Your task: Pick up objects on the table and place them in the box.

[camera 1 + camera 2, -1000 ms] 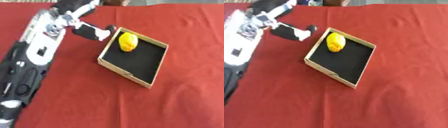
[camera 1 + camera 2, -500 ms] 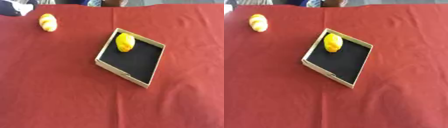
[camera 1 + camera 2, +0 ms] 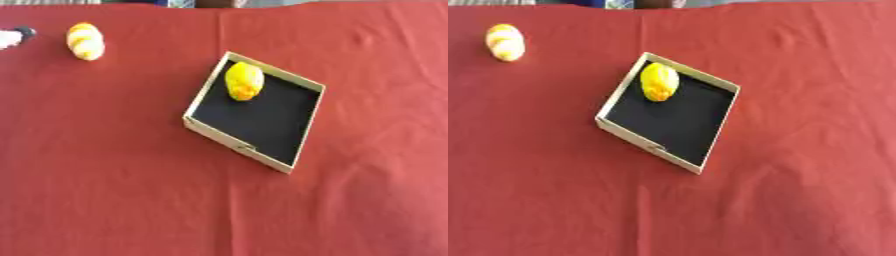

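Observation:
A shallow cardboard box [image 3: 237,142] with a black floor lies askew in the middle of the red tablecloth. A yellow, lemon-like object [image 3: 244,81] rests inside it near the far corner. A second yellow and orange oval object [image 3: 85,41] lies on the cloth at the far left, apart from the box. Only a small white and black bit of my left hand [image 3: 14,36] shows at the left edge, just left of that object and not touching it. My right hand appears in neither view.
The red cloth [image 3: 114,190] covers the whole table and is slightly wrinkled at the right. Dark shapes run along the far edge of the table, beyond the cloth.
One second ago my left arm lay across the left side with its hand near the box's far corner. It has pulled back left, uncovering the yellow and orange object.

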